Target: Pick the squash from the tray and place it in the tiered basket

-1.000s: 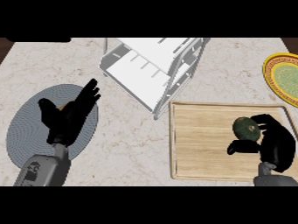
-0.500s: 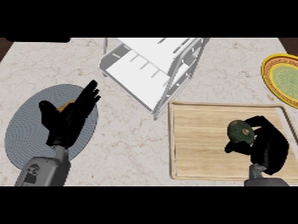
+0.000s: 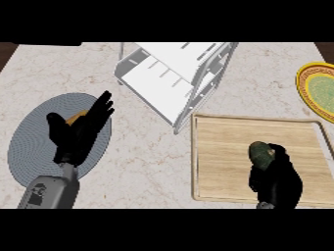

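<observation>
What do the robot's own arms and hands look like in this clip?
Both hands are matte black, with slim fingers and a thumb. The left hand joins a boxy grey forearm that carries small dark markings. Of the right hand only the black part shows clearly, with a sliver of grey forearm at the lower edge.

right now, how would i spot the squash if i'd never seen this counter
Find the wooden tray at the counter's right, below the white tiered basket. The squash sits on it, dark green and rounded, with the right hand curled around it. Nothing else lies on that tray.
</observation>
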